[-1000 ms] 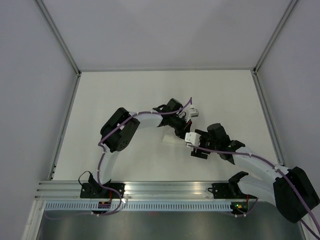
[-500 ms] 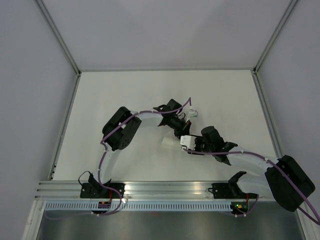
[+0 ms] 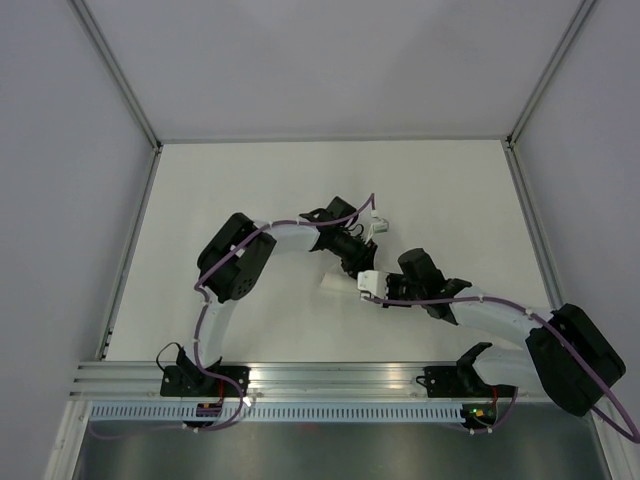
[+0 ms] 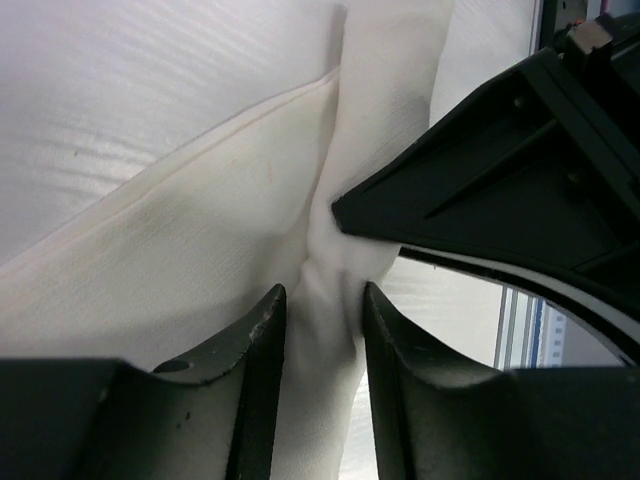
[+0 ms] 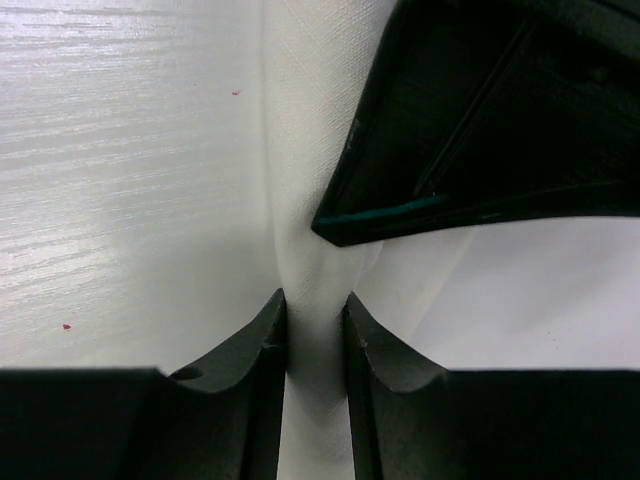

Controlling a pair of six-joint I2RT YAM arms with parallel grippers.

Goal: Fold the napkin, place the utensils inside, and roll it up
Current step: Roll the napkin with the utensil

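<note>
Pinching the bunched napkin (image 3: 337, 282) at mid-frame on the counter (image 3: 250, 180), the left hand (image 4: 318, 298) and right hand (image 5: 315, 305) are both grasping cloth; no utensils are showing, so rolling seems unfinished.

Napkin (image 5: 300, 150) ridge tight between fingers of the right tool (image 5: 315, 312).

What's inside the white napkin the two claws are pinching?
Only white folds of the napkin show, pinched by the left claw and right claw. Anything wrapped inside is hidden by cloth.
</note>
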